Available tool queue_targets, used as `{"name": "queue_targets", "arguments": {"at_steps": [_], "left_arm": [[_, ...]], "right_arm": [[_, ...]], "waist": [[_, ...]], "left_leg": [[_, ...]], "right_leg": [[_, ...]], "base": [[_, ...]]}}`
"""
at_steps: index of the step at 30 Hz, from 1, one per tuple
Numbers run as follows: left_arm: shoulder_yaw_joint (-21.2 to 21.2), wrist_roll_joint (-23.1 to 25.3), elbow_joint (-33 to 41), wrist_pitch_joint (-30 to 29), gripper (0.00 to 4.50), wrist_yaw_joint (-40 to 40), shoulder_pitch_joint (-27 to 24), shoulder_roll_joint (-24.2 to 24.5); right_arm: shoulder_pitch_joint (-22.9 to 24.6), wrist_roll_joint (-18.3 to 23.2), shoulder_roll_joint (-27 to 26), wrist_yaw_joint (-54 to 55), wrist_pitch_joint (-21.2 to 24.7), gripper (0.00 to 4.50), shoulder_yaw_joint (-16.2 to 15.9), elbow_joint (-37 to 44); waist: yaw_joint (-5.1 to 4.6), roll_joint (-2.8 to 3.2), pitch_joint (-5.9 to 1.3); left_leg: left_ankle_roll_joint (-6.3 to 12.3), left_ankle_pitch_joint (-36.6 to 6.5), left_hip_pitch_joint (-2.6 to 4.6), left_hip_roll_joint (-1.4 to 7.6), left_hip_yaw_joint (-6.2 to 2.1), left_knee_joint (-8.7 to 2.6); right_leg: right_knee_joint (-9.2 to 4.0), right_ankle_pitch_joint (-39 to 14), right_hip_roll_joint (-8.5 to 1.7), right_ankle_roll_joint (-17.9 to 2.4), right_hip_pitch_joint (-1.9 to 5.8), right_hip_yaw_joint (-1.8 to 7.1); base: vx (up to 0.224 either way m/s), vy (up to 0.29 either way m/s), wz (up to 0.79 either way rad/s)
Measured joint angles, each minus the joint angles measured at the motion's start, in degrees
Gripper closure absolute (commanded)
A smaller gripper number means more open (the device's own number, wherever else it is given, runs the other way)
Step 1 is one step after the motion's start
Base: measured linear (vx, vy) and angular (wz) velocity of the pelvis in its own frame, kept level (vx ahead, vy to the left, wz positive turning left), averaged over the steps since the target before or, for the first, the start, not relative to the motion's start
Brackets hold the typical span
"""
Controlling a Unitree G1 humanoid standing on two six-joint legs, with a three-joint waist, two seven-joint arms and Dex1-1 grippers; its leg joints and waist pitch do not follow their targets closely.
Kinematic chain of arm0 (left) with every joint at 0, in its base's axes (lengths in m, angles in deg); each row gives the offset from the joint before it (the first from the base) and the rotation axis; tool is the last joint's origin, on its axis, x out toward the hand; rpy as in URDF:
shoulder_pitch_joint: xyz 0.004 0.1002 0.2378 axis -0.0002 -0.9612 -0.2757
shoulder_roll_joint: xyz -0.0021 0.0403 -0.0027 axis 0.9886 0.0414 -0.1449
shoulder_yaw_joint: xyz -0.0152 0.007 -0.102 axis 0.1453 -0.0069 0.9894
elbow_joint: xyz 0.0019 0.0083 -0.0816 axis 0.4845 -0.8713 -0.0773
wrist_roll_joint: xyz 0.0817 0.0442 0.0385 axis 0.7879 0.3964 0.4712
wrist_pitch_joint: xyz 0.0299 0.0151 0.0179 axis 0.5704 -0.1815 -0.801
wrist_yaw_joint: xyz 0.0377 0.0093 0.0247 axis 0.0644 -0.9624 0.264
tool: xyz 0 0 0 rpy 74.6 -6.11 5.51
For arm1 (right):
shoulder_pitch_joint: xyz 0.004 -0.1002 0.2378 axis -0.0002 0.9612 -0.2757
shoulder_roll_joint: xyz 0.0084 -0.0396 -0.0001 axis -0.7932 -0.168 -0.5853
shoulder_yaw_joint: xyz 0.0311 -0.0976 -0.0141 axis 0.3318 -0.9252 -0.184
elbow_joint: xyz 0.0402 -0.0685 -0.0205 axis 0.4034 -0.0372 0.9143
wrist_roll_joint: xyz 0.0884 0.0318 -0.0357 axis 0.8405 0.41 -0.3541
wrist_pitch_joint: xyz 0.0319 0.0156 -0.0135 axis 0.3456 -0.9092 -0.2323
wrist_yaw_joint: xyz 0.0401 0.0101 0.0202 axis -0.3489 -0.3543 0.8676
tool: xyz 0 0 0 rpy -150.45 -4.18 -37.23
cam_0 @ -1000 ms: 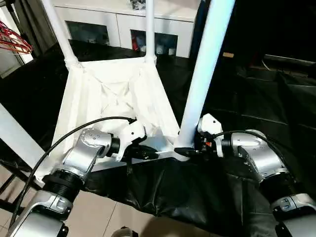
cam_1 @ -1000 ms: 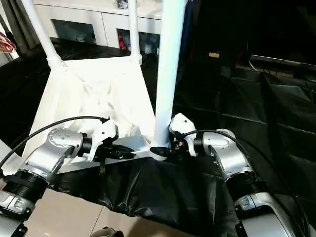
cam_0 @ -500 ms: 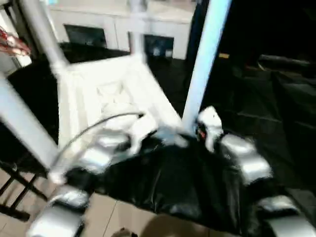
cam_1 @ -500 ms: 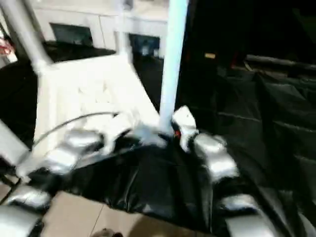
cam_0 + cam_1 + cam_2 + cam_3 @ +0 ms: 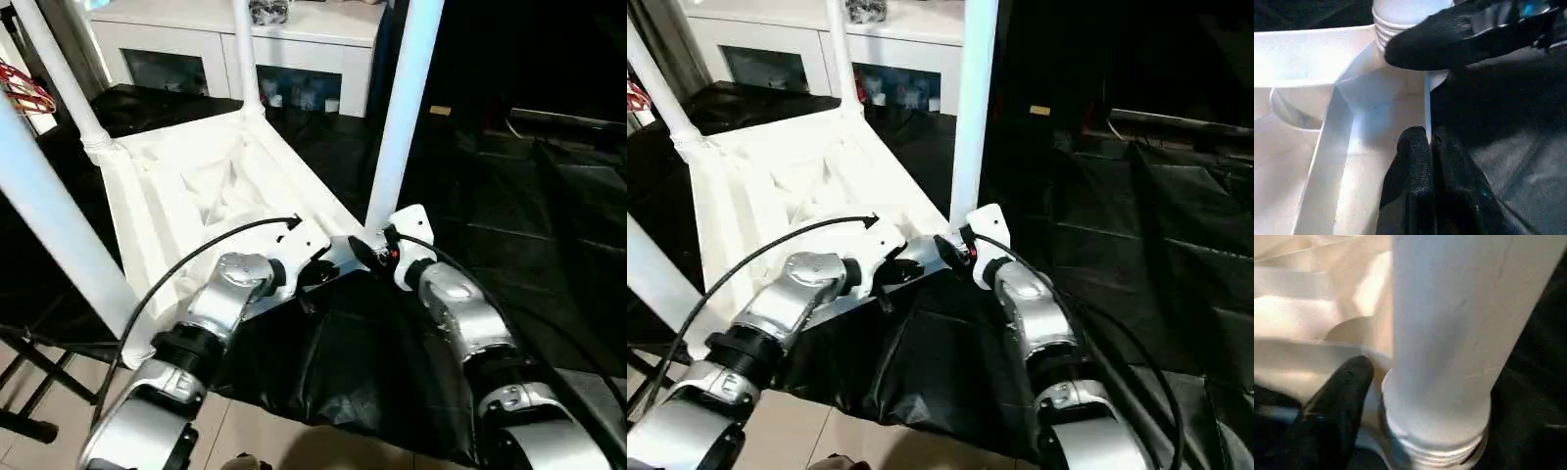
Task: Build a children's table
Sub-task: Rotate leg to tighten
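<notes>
The children's table lies upside down on black cloth, its white ribbed underside (image 5: 196,186) facing up with legs standing in the corner sockets. The near right leg (image 5: 397,127) rises beside both grippers. My left gripper (image 5: 318,272) is shut on the top's near rim (image 5: 1426,98), just left of that corner. My right gripper (image 5: 367,253) is open around the base of the near right leg (image 5: 1449,333). One of its fingers (image 5: 1337,401) stands a little off the leg's flared end, and the other is hidden behind the leg.
Two far legs (image 5: 245,59) (image 5: 59,78) and the near left leg (image 5: 49,215) stand tall around the top. A white cabinet with glass doors (image 5: 294,69) is behind. Black cloth (image 5: 509,196) covers the ground to the right. A black stand (image 5: 29,392) sits on tiles at the near left.
The table has turned on the cloth. Both grippers stay at the near right corner. My right forearm now reaches in from nearer me instead of from the right.
</notes>
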Motion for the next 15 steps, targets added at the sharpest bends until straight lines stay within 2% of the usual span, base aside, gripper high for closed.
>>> {"name": "queue_targets", "arguments": {"at_steps": [1,10,15], "left_arm": [[0.0,-0.1,0.4,0.4,4.50,-1.2,-0.2,0.6],[-1.1,-2.7,5.9,2.5,4.50,-12.6,-3.7,6.1],[-1.4,-4.0,7.6,3.1,4.50,-17.4,-5.0,8.3]], "right_arm": [[0.2,0.1,0.6,-1.7,-0.5,0.32,-0.4,0.2],[1.8,0.4,8.8,-19.9,-2.5,0.32,-5.9,5.7],[3.3,1.1,11.2,-27.6,-2.3,0.32,-7.2,7.9]], "waist": [[-0.07,0.00,0.00],[0.55,-0.02,0.01],[0.91,-0.02,0.01]], "left_leg": [[0.00,0.0,-0.01,0.00,0.00,-0.05],[0.02,0.0,-0.18,0.04,0.04,-0.05],[0.02,0.0,-0.21,0.05,0.06,0.03]], "right_leg": [[0.00,0.0,0.00,0.0,-0.03,-0.01],[-0.10,0.1,0.00,-0.2,-0.07,-0.06],[-0.10,0.1,0.00,-0.2,-0.08,-0.04]], "base": [[0.000,0.000,0.00],[0.000,0.000,0.00],[0.000,0.000,0.00]]}}
